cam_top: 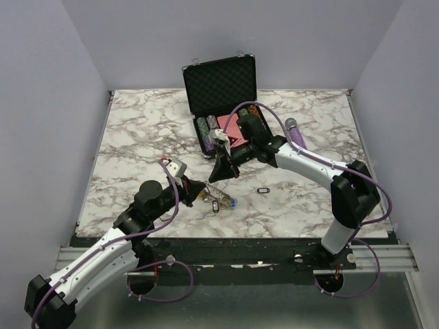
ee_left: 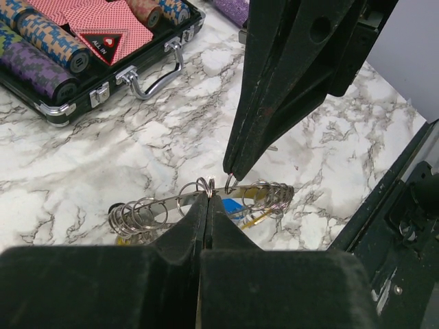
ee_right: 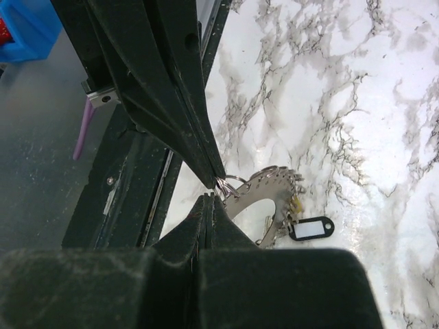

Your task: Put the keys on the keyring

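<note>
The left hand is clenched on the rim of the keyring, holding it near the front edge of the bench. The right hand, also clenched, meets it tip to tip and seems to pinch one of the small wire loops at that same rim. By the look of it the threading is in hand but not finished. A black key lies loose on the bench to the right of the ring and apart from it, so that one at least is left to do. A blue key and a yellow key show just under the ring, but I cannot tell whether either is hooked on. The keyring is a broad silver hoop, fringed all round with small loops. From the right wrist it looks like a toothed disc.
</note>
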